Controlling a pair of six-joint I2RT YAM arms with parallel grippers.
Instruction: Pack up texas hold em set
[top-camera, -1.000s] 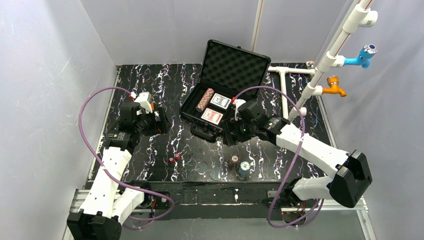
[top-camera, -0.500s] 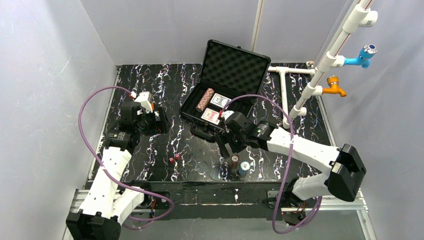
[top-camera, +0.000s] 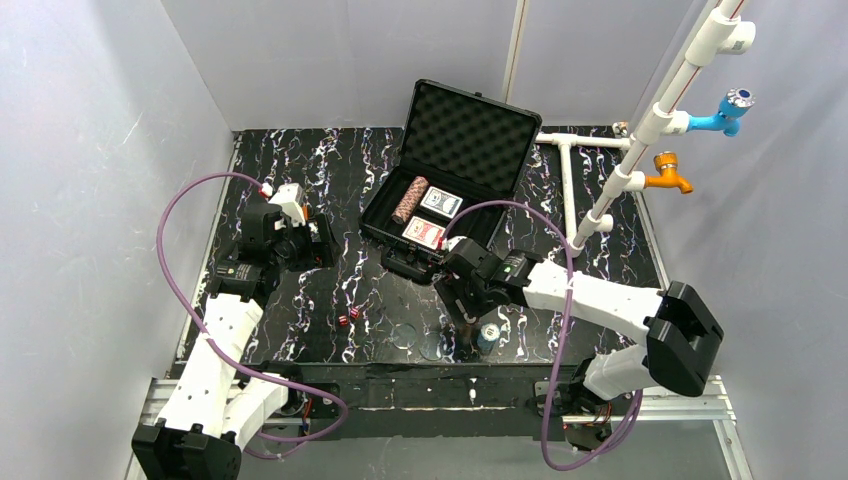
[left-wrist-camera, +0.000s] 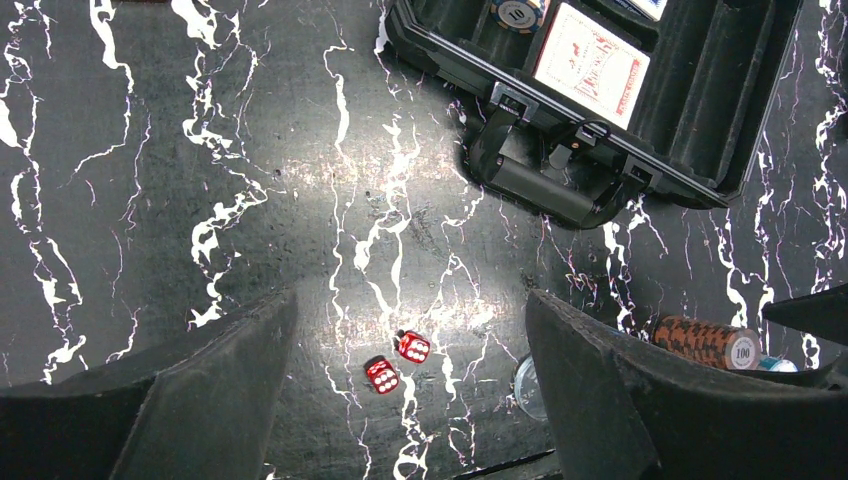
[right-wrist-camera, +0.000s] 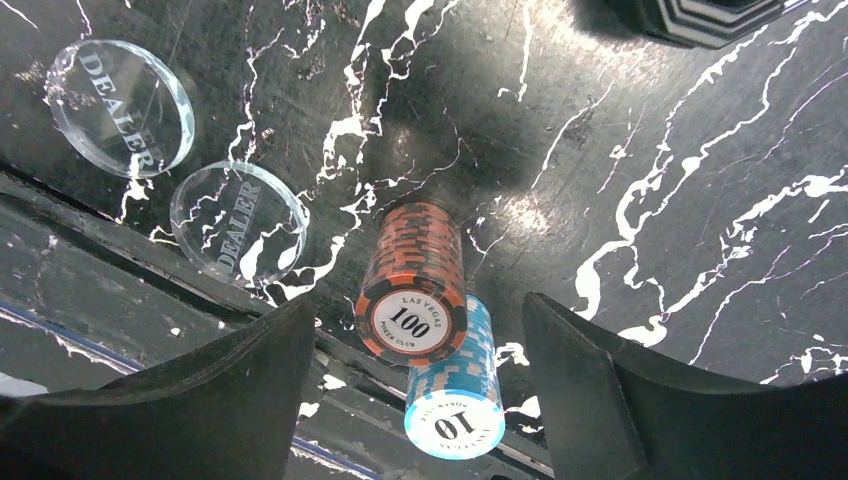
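Right gripper (right-wrist-camera: 415, 300) hangs wide, fingers either side of the upright orange 100-chip stack (right-wrist-camera: 410, 322) | blue 10-chip stack (right-wrist-camera: 455, 400) touches it on the table-edge side | open black case (top-camera: 470, 125) well apart beyond | left gripper (left-wrist-camera: 410, 300), also wide, farther off above the red dice (left-wrist-camera: 398, 360).

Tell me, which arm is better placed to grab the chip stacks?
Right. The right gripper hangs open over the brown stack and blue stack; the left gripper hovers apart, above the dice.

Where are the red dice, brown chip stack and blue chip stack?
red dice (left-wrist-camera: 412, 347): left wrist view, right die's top.
brown chip stack (right-wrist-camera: 412, 322): right wrist view, face marked 100.
blue chip stack (right-wrist-camera: 453, 425): right wrist view, face marked 10.
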